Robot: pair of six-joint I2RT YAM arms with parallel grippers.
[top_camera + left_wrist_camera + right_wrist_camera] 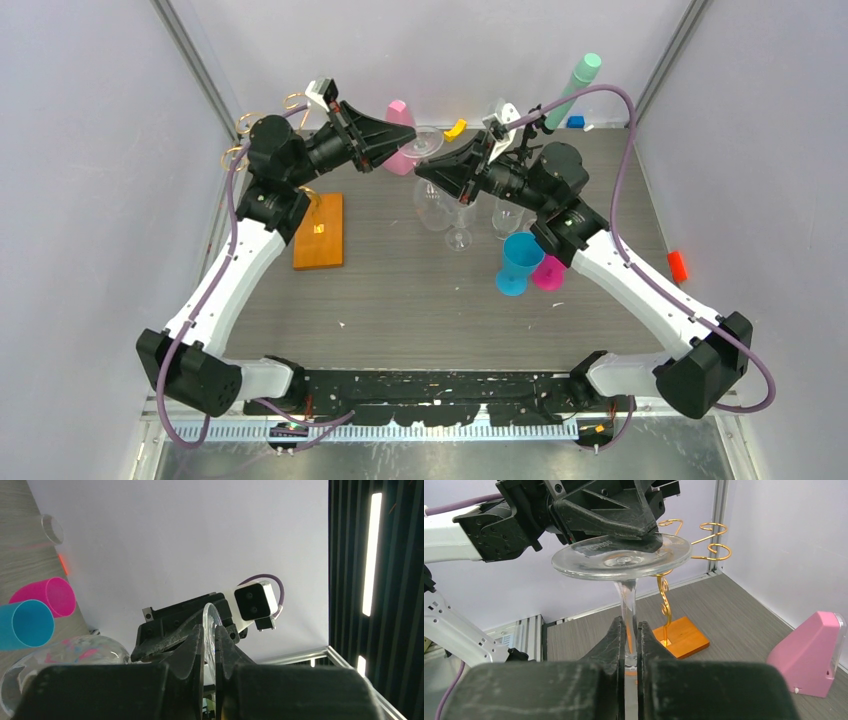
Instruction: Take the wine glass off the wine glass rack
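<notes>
The clear wine glass [621, 557] hangs in the air between my two grippers, apart from the rack. My left gripper [210, 632] is shut on the rim of its round foot, which shows edge-on [209, 617]. My right gripper [629, 627] is shut on the stem below the foot; its fingers hide the bowl. In the top view the left gripper [405, 140] and right gripper [422, 170] meet at the glass [424, 146]. The wine glass rack [318, 230], gold wire with curled arms on an orange wooden base [679, 637], stands to the left with nothing seen hanging on it.
Other clear glasses [505, 215] stand on the table under the right arm. A blue cup [518, 262] and a magenta cup [548, 272] stand beside them. A pink dispenser [400, 130], a mint-green tube [572, 88] and a red piece [678, 265] sit around the back and right.
</notes>
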